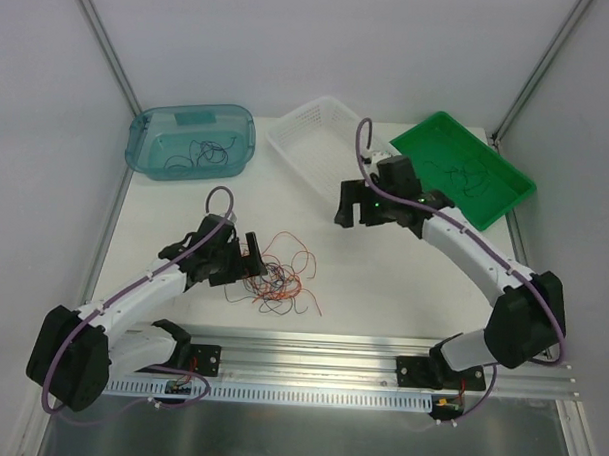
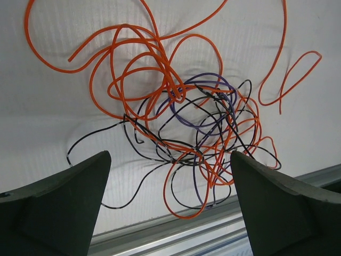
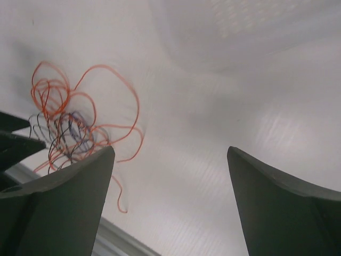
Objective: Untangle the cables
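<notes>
Left gripper (image 1: 250,256) sits low at the left edge of the cable tangle (image 1: 280,272), jaws spread wide and gripping nothing. In its wrist view the two dark fingers (image 2: 64,202) frame the knot (image 2: 197,125) from either side, with the mass of wire lying on the white table (image 1: 403,281) just beyond them. And what a knot: orange loops (image 2: 138,69) sprawl up and out to the left, thin black strands (image 2: 133,136) weave through the middle, and a purple wire (image 2: 205,80) curls through the core. One orange tail (image 2: 290,80) runs off to the right. The whole heap lies near the front rail, closer to the left arm. Over to the right gripper (image 1: 347,205): it hangs above the table beside the white basket (image 1: 288,137), also parted wide and empty, well apart from the tangle (image 3: 66,128), which shows only at the left of its wrist view. Along the back, a teal tub (image 1: 139,142) holds a black cable (image 1: 202,152), and a green tray (image 1: 516,185) holds another black cable (image 1: 462,175).
</notes>
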Controlling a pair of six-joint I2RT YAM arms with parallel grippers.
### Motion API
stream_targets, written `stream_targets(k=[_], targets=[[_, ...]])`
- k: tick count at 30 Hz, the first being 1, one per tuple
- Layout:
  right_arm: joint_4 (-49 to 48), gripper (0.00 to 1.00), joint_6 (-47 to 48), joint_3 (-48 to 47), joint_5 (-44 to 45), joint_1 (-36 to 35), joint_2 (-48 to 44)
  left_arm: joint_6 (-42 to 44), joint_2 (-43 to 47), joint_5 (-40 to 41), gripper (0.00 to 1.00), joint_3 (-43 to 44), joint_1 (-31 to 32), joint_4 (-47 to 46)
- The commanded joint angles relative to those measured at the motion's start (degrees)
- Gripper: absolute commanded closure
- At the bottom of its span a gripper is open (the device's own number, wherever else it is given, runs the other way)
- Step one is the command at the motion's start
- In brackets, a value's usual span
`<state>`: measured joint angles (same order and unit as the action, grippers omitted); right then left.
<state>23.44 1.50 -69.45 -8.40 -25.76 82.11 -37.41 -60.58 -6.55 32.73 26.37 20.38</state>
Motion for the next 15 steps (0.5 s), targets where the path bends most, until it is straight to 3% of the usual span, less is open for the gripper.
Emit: stream_targets(k=[1,11,15], targets=[[-2.1,0.09,-7.0,3.3,-2.9,-7.7,1.5,-5.6,-0.7,2.6,0.05,-1.9,1.8,-4.6],[-11.1,0.11,-21.2,4.4,11.1,-21.9,10.1,-14.0,-2.5,8.7,0.11,-5.9,7.1,-11.1],[-11.1,0.18,-24.1,2.1,13.9,-24.5,14.2,-15.1,-3.1,9.3,0.13,-7.6,7.3,-12.1]])
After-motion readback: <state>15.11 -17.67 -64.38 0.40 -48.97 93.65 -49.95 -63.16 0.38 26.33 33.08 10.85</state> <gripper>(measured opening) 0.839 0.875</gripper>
